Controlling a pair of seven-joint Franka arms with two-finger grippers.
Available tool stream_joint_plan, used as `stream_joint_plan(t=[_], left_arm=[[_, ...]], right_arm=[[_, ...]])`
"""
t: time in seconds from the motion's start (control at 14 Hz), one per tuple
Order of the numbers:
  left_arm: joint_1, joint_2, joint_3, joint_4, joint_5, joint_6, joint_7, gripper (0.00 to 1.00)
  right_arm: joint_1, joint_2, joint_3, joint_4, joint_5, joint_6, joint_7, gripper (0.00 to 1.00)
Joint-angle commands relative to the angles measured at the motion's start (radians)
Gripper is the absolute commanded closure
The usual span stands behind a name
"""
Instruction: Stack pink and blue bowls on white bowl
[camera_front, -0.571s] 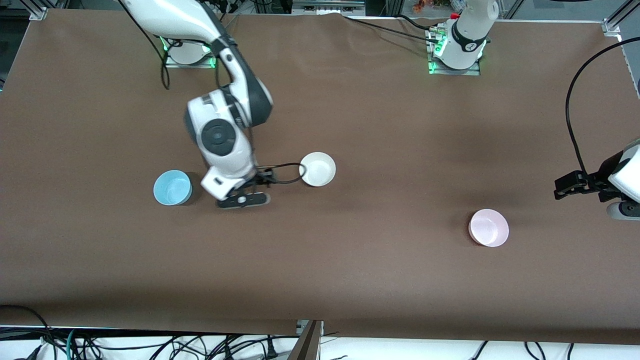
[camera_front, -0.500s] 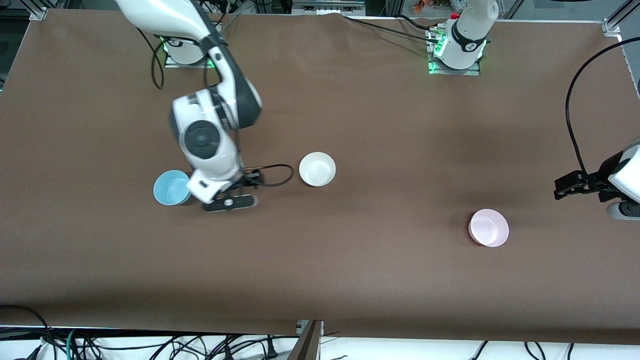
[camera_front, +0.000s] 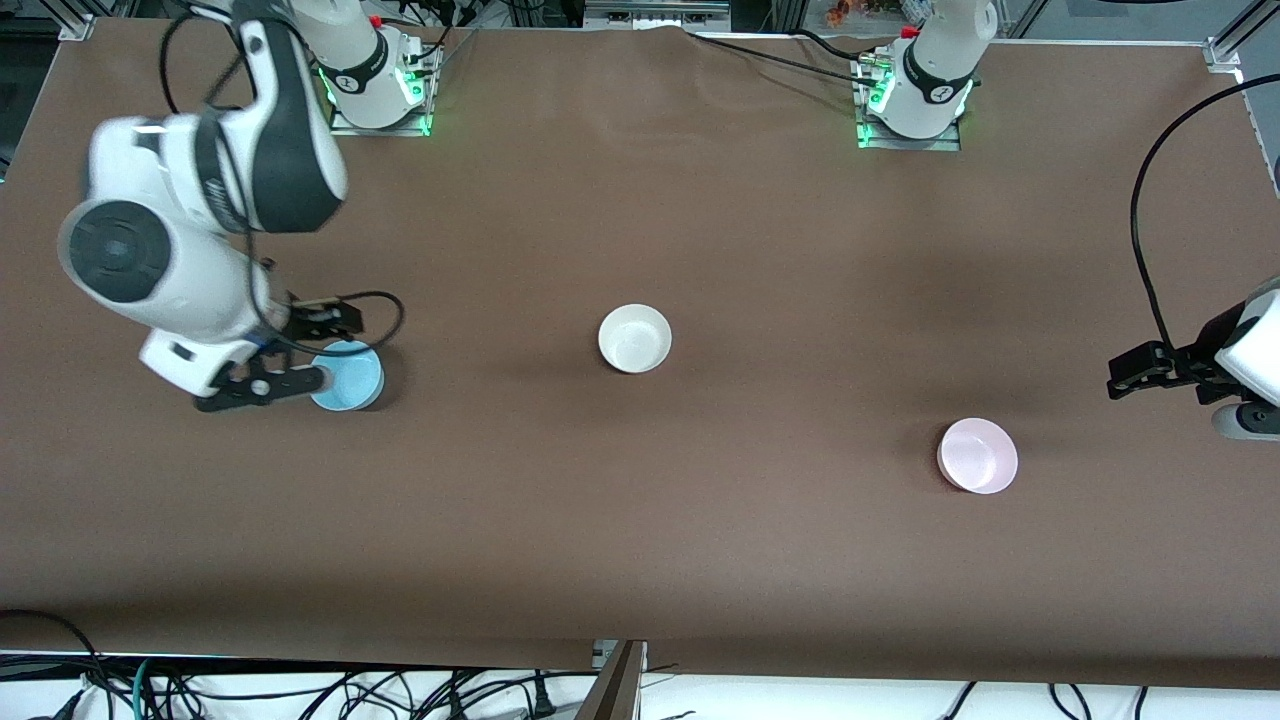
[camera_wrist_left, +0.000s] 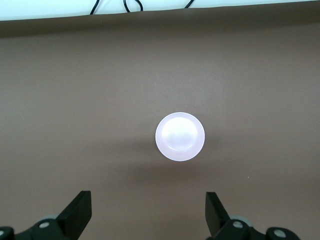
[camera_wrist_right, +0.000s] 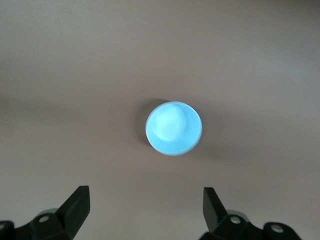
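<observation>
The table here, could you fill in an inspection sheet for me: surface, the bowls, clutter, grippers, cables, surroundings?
Surface: brown table, flat.
Job's things: white bowl mid-table; blue bowl toward the right arm's end; pink bowl toward the left arm's end, nearest the front camera. All upright, apart, none stacked.
Clutter: nothing seen.
Grippers: right gripper open, up over the blue bowl; left gripper open, waiting up over the pink bowl.
Cables: black cable looping to the left arm; more below the table edge.
Surroundings: metal frame, arm bases lit green.

Even overhead light; soft shadows hug each bowl, the right arm smears, right wrist view hazy.
</observation>
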Motion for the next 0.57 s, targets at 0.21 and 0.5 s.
stream_joint_plan(t=[0.21, 0.5], left_arm=[[0.001, -0.004, 0.006, 0.004, 0.008, -0.010, 0.013, 0.00], [0.009, 0.010, 0.006, -0.013, 0.008, 0.026, 0.013, 0.00]], right_arm=[[-0.140, -0.126, 0.097, 0.023, -0.006, -0.127, -0.006, 0.00], [-0.323, -0.254, 0.186, 0.020, 0.000, -0.173, -0.014, 0.00]])
